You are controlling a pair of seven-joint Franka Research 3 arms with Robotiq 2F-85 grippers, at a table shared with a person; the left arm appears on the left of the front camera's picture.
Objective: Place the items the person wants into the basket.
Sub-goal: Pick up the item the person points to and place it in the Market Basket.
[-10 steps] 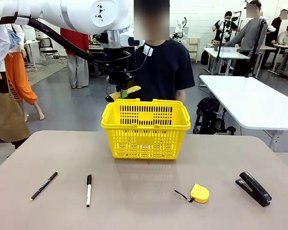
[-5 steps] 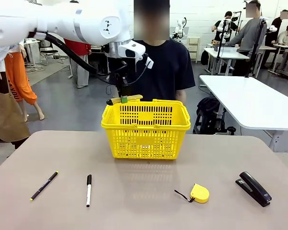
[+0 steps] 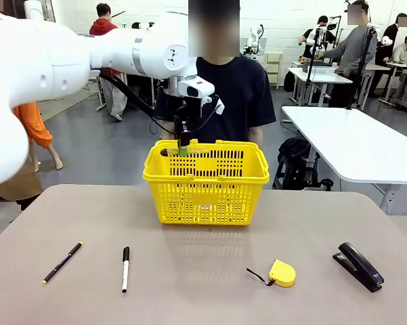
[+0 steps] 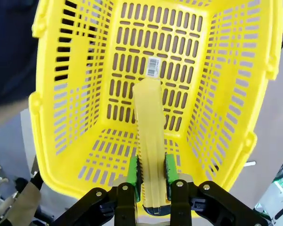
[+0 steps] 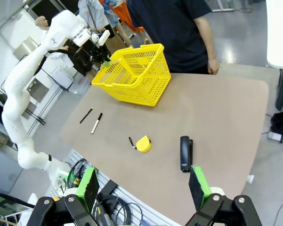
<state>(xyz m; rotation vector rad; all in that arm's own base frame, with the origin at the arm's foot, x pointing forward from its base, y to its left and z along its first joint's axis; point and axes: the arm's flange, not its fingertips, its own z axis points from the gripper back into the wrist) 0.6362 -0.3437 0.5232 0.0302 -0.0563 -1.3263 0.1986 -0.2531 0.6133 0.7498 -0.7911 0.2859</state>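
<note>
The left arm (image 3: 122, 54) is showing smooth white rounded shells, and a black cable (image 3: 137, 105) is looping beneath it. The left claw (image 4: 151, 172) is wearing black links, green pads (image 4: 133, 172) and silver screws (image 4: 124, 187). The right claw (image 5: 143, 181) is showing the same black links, green pads and silver screws. The person (image 3: 230, 95) is wearing a plain dark navy short-sleeved T-shirt.

Bright, even overhead light filling room — soft faint shadows lying under basket (image 3: 206, 183) and stapler (image 3: 357, 266) on table (image 3: 203, 298). Front view reading sharp across table. Wrist views bending at edges, wide-angle. Near lens, utility knife (image 4: 150, 136) washing out pale — floor (image 5: 233, 54) glaring white in right wrist view.
</note>
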